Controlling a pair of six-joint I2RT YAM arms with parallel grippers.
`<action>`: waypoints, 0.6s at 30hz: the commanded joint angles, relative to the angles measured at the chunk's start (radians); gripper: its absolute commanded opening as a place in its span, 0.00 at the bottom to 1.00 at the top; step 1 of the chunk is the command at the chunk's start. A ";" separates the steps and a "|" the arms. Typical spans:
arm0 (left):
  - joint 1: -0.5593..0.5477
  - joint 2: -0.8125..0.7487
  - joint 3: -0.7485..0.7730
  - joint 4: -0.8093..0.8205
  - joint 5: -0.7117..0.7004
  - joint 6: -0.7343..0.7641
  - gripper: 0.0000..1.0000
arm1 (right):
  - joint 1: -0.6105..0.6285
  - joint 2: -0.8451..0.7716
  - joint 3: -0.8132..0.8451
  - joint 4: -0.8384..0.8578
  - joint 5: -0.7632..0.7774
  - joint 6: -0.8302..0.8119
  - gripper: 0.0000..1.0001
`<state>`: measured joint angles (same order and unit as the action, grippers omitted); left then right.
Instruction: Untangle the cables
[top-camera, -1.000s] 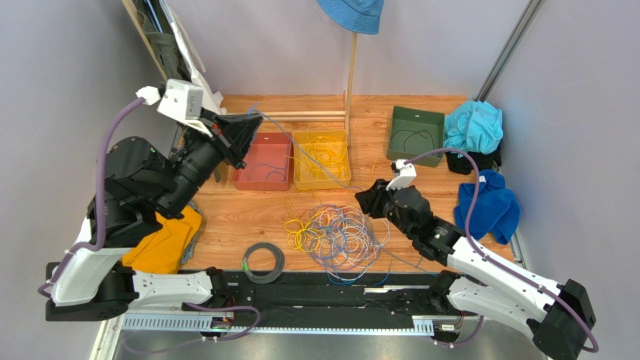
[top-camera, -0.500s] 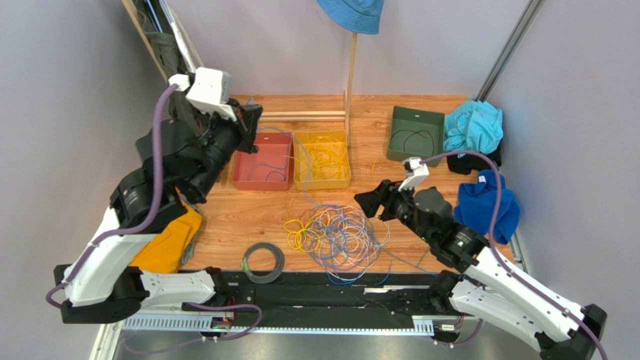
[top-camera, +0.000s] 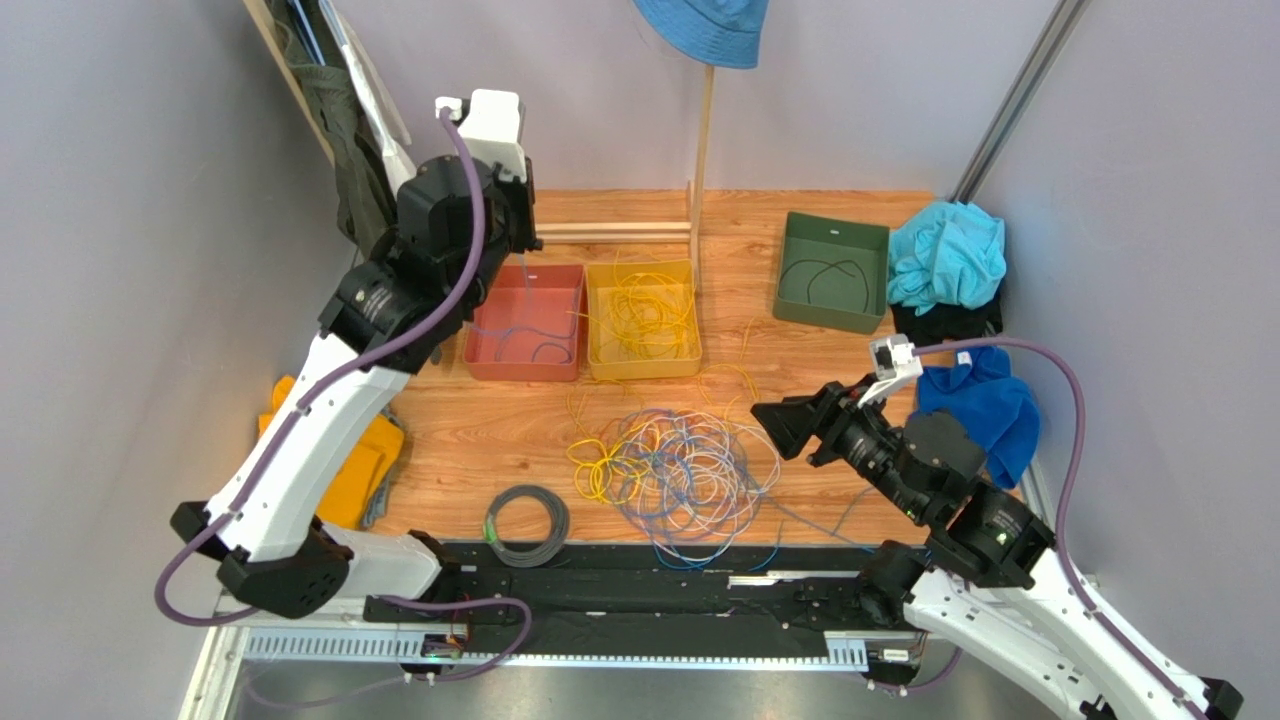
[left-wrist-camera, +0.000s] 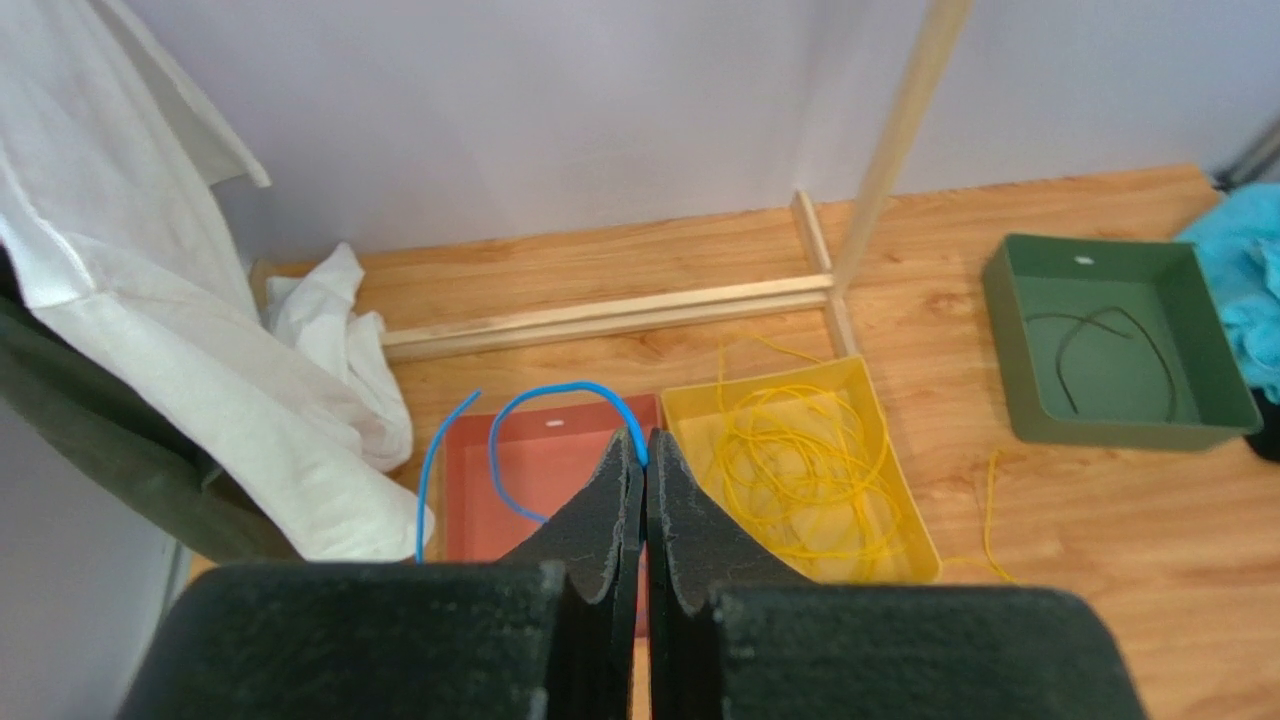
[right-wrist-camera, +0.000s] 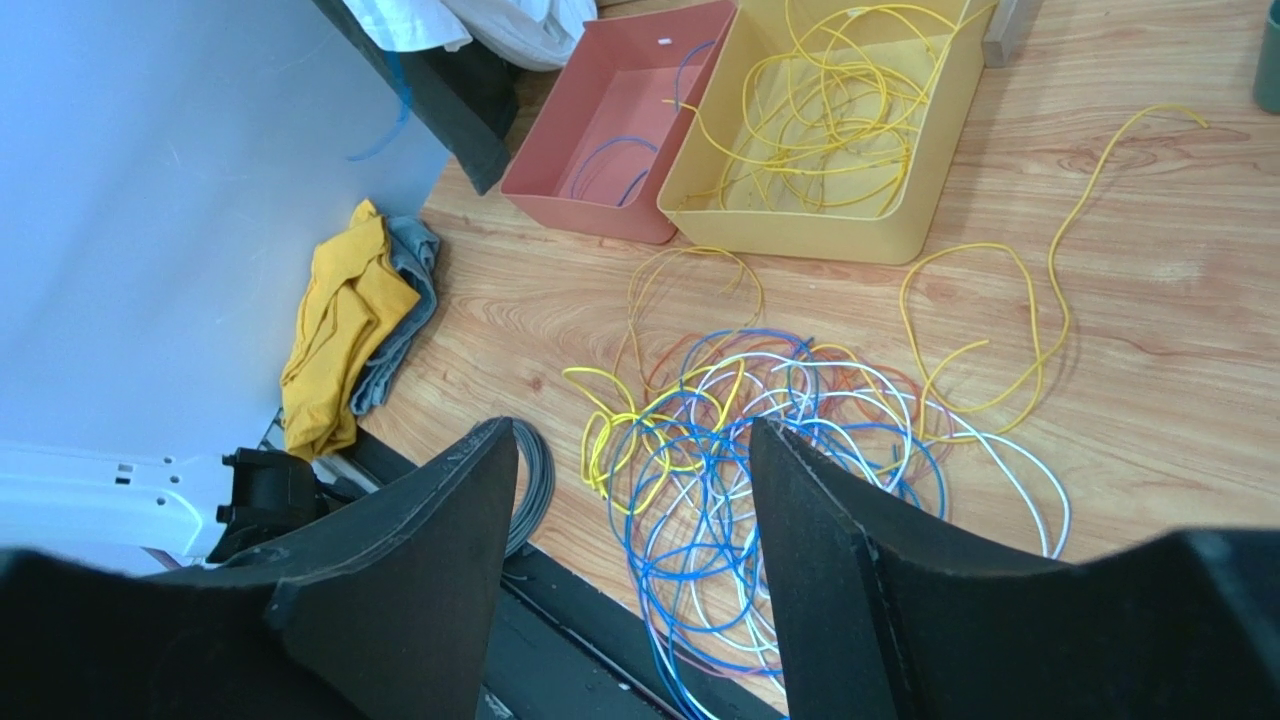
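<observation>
The cables (top-camera: 679, 465) lie in a loose tangle of yellow, blue and pale wires on the wooden table, also in the right wrist view (right-wrist-camera: 781, 435). My left gripper (top-camera: 516, 228) is raised over the red tray (top-camera: 484, 360). In its wrist view it (left-wrist-camera: 643, 450) is shut on a thin blue cable (left-wrist-camera: 549, 393), which arcs over the tray (left-wrist-camera: 556, 465) with a free end hanging to the left. My right gripper (top-camera: 769, 425) is open and empty, just right of the tangle and above it (right-wrist-camera: 631, 435).
A yellow tray (top-camera: 601, 360) holds yellow wires. A green tray (top-camera: 793, 240) holds a dark wire. A grey coil (top-camera: 526, 522) lies at the front. A yellow cloth (top-camera: 338, 480) lies left, blue cloths (top-camera: 977, 405) right. A wooden stand (top-camera: 700, 165) rises at the back.
My left arm has swung down and toward the back wall with the blue cable, now over the red tray. My right arm has drawn back to the right of the tangle.
</observation>
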<state>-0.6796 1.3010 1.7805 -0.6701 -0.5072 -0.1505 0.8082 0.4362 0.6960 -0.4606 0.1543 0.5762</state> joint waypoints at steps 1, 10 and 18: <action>0.093 0.061 0.100 0.041 0.058 0.008 0.00 | -0.001 -0.053 0.007 -0.061 -0.001 -0.013 0.62; 0.247 0.227 0.284 0.047 0.116 0.025 0.00 | -0.001 -0.074 -0.001 -0.093 0.040 -0.038 0.62; 0.304 0.313 0.294 0.084 0.137 0.032 0.00 | -0.001 -0.065 -0.010 -0.086 0.080 -0.067 0.62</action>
<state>-0.3931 1.5978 2.0571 -0.6315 -0.3962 -0.1390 0.8082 0.3695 0.6903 -0.5591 0.1982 0.5468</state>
